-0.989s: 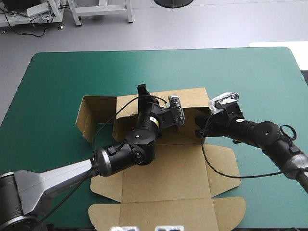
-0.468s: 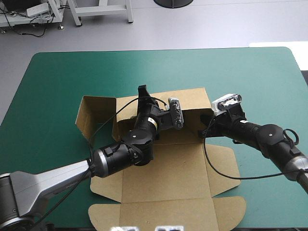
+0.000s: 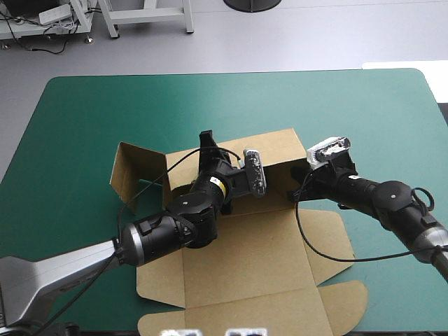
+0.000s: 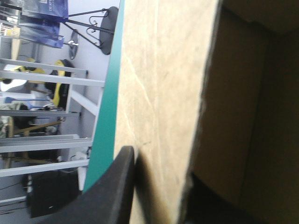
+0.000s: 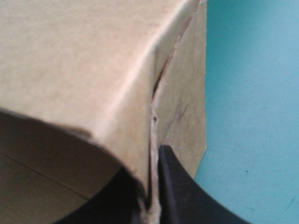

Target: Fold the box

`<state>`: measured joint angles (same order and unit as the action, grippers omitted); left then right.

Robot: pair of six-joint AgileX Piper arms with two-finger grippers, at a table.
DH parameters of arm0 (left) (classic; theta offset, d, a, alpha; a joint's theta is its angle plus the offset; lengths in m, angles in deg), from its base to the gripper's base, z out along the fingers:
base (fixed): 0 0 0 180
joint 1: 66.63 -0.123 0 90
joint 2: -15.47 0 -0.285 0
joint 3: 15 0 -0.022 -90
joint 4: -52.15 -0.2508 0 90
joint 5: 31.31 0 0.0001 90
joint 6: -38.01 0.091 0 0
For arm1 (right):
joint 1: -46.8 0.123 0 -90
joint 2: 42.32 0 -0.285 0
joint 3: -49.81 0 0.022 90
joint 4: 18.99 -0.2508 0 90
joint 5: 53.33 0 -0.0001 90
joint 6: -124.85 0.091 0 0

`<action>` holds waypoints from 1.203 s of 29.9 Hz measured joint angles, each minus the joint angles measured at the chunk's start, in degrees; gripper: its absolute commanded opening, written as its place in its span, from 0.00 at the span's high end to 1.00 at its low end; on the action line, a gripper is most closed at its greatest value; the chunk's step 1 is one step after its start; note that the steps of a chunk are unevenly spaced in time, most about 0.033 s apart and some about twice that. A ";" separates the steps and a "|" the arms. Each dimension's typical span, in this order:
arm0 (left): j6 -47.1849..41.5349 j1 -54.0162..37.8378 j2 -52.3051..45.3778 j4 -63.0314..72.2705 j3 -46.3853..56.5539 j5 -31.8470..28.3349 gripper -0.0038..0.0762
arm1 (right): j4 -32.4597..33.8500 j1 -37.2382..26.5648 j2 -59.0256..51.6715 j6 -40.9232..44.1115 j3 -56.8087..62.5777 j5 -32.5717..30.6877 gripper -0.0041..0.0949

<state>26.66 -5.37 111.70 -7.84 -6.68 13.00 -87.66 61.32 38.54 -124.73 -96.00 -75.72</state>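
Teal-green table point(image 3: 84, 105) on grey floor point(image 3: 315, 35) w/ white frame legs point(image 3: 187, 15) beyond.

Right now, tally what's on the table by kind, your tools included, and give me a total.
Brown box: 1
Black tools: 2, the left tool and the right tool, only the right one clamped on a raised wall
Total: 3

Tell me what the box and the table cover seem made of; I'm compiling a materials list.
The box: brown board, matte, likely cardboard; its cut edge looks pale and fibrous in the right wrist view. The cover: teal-green, smooth, low-sheen sheet, perhaps vinyl or rubber; no weave shows, so uncertain.
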 measured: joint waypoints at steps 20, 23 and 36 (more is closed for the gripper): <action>1.63 2.07 -13.68 16.35 1.14 -3.10 0.56 | -0.30 0.45 0.11 -0.97 -0.22 -1.22 0.98; -5.07 2.07 -16.59 11.06 1.18 -3.43 0.56 | 0.04 0.50 0.11 -1.03 -0.26 -0.76 0.98; -12.39 -16.61 -22.03 10.80 1.18 -7.47 0.56 | 29.88 0.56 -4.07 23.07 -8.00 -8.04 0.98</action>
<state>14.27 -21.98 89.67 2.95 -5.49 5.52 -57.79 61.89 34.47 -101.66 -103.99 -83.77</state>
